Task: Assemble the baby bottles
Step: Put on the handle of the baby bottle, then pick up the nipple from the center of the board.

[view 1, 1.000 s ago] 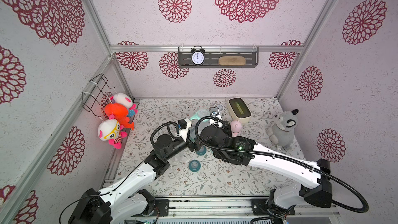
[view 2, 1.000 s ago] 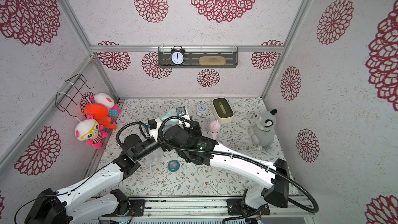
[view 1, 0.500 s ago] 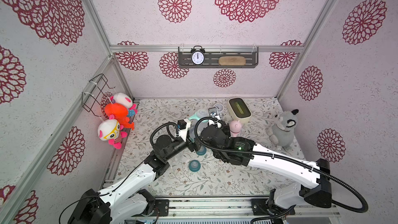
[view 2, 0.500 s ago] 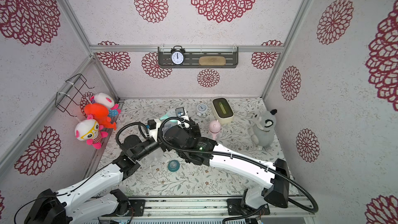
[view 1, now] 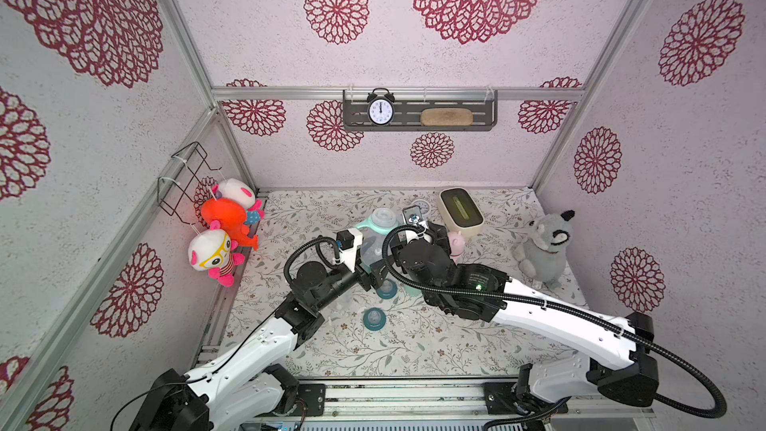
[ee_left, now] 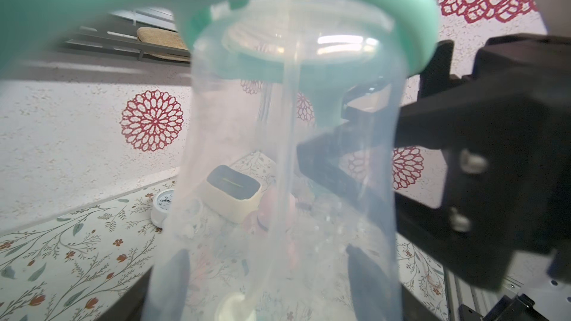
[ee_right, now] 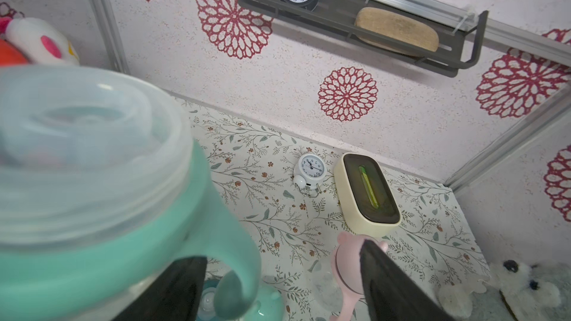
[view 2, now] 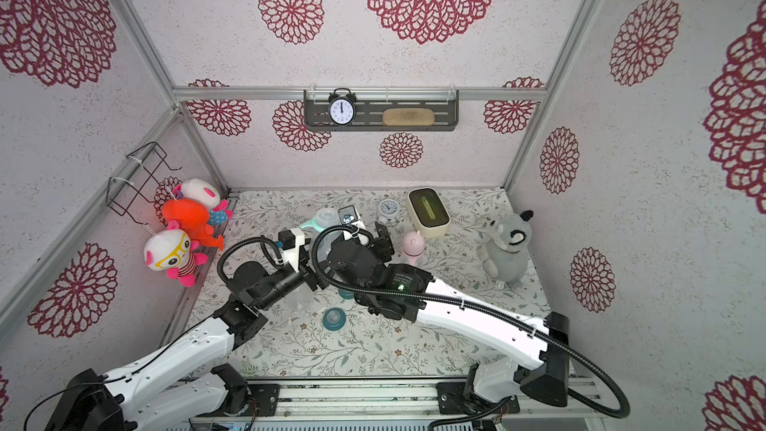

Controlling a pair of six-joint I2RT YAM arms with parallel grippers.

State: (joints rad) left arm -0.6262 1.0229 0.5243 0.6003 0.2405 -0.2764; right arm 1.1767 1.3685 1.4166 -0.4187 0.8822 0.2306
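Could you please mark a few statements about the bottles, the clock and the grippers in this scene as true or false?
1. The left gripper grips the mint-ringed clear bottle. True.
2. The right gripper clamps the pink bottle. False: its jaws stand open, gripping nothing.
3. The black alarm clock stands on the table. False: it sits on the wall shelf.
4. A teal nipple collar lies loose on the table. True.
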